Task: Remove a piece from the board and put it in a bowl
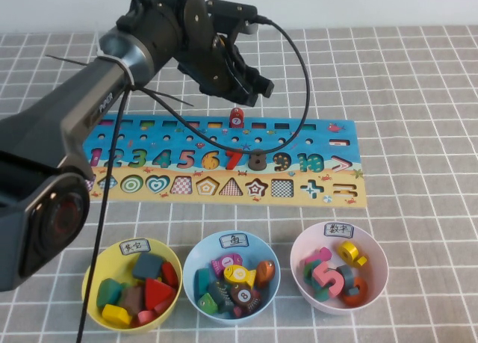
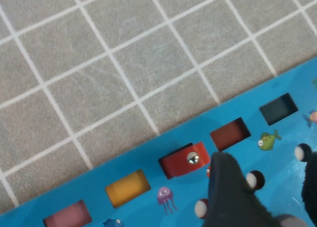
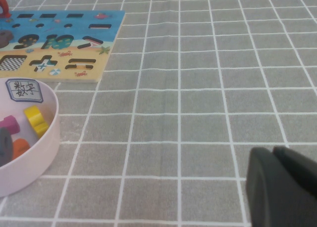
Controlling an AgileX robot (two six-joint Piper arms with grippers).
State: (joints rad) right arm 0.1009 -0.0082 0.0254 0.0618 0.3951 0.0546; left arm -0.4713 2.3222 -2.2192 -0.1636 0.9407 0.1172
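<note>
My left gripper (image 1: 250, 89) hovered with jaws spread, just behind the red fish (image 1: 236, 118) standing in its board (image 1: 351, 167) slot; closing off-centre could have toppled it.

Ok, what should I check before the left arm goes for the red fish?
1. Left end effector open above the board: ok.
2. Fish upright in its board slot: ok.
3. Fish between the jaws: not ok; it sits beside one finger.
4. Way to the blue bowl unblocked: ok.
5. Right end effector shut, low over the table right of the board: ok.
</note>
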